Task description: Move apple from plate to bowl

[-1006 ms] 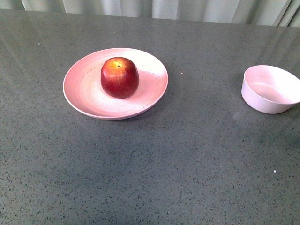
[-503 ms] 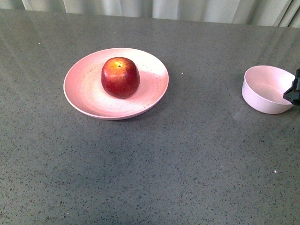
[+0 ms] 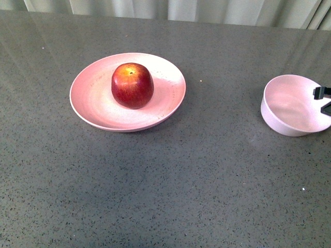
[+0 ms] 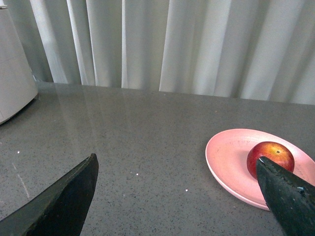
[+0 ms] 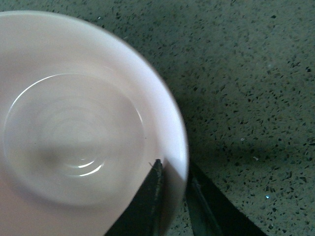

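Note:
The dark red apple [image 3: 132,85] sits in the middle of the wide pink plate [image 3: 98,111] on the grey table. In the left wrist view the apple [image 4: 269,156] and plate [image 4: 227,160] lie beside one fingertip of my open left gripper [image 4: 176,168], which holds nothing. The pale bowl [image 3: 292,106] is at the right edge, tilted toward the plate. My right gripper [image 3: 325,101] is shut on its far-right rim. The right wrist view shows the bowl [image 5: 74,132] empty, with my right gripper [image 5: 176,168] pinching its wall, one finger inside and one outside.
Grey speckled tabletop [image 3: 170,175] stretches between plate and bowl. Pale curtains [image 4: 197,44] hang behind the table's far edge. A white rounded object [image 4: 12,73] stands at the table's side in the left wrist view.
The right gripper came in from the right edge and closed on the bowl's rim. The bowl has shifted slightly left and tilted. Apple and plate have not moved.

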Robot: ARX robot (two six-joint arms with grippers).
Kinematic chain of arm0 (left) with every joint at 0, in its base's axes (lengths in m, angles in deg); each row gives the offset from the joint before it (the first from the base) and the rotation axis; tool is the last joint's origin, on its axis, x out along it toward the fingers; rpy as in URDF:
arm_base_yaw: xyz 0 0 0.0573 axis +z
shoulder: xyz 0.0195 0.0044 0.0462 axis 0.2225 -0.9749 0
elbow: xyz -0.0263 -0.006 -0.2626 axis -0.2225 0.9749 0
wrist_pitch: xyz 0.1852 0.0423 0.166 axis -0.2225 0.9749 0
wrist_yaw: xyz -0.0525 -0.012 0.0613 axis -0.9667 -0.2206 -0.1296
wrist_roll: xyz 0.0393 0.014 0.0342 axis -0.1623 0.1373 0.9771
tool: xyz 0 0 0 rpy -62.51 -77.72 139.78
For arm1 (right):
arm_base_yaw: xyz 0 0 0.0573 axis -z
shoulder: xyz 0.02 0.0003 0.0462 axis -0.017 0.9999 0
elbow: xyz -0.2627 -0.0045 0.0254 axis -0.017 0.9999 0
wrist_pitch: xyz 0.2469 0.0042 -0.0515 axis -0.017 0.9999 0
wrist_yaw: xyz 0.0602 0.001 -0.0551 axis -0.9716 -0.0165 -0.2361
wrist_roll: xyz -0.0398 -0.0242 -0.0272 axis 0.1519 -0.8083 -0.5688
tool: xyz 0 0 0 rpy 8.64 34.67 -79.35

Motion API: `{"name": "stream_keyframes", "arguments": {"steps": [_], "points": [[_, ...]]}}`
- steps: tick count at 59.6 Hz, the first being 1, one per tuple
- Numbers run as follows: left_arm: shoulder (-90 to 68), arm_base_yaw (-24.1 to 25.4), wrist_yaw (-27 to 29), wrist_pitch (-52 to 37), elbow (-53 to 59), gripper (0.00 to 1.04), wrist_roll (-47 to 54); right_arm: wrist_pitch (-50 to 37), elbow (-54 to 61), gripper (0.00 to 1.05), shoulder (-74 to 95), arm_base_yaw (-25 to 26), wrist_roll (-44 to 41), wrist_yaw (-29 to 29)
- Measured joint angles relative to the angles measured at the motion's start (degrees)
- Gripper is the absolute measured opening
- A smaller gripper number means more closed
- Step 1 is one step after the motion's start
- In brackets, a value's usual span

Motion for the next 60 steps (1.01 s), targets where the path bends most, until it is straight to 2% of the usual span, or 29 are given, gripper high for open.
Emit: {"name": "stream_keyframes", "arguments": {"steps": [14,34,50,60], "points": [[0.00,0.00,0.02,0.00,0.00,0.96,0.00,2.51,0.02,0.02,-2.62,-4.76,1.14,-0.94],[0.00,0.00,0.00,0.00,0.00,0.96,0.00,4.46,-5.86,0.02,1.53,-12.68,6.03,1.42],[0.00,0.00,0.00,0.00,0.00,0.96,0.00,4.79,-7.34,0.02,3.96,-14.38,8.02,2.75],[0.00,0.00,0.00,0.00,0.00,0.96,0.00,4.24,-6.95,0.29,3.76,-14.16,8.41,2.23]]}}
